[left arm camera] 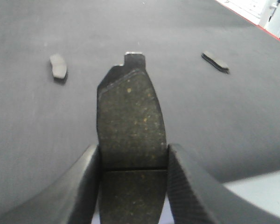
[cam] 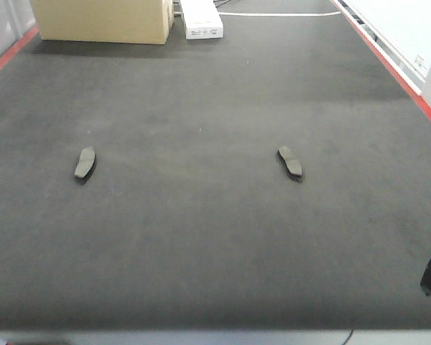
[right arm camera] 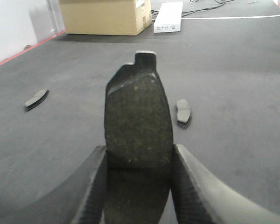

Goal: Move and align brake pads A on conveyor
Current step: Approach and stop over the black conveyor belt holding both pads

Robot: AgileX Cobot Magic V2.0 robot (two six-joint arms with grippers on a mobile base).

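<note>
— Charcoal conveyor point(cam: 215, 237) with red edge strips; cardboard box point(cam: 100, 20) and white device point(cam: 201, 20) at far end. Two brake pads lying flat nearer than the box: left pad point(cam: 85, 162) and right pad point(cam: 291, 162), well apart, roughly level, angled differently.

— And the other two?

— Held. Left gripper point(left arm camera: 133, 186) pinching third pad point(left arm camera: 129, 116) above belt; right gripper point(right arm camera: 137, 186) pinching fourth pad point(right arm camera: 137, 126) likewise.

— Progress?

— Likely about halfway: two down, not yet squared up. Still to do: setting both carried pads down, then lining up all four.
</note>
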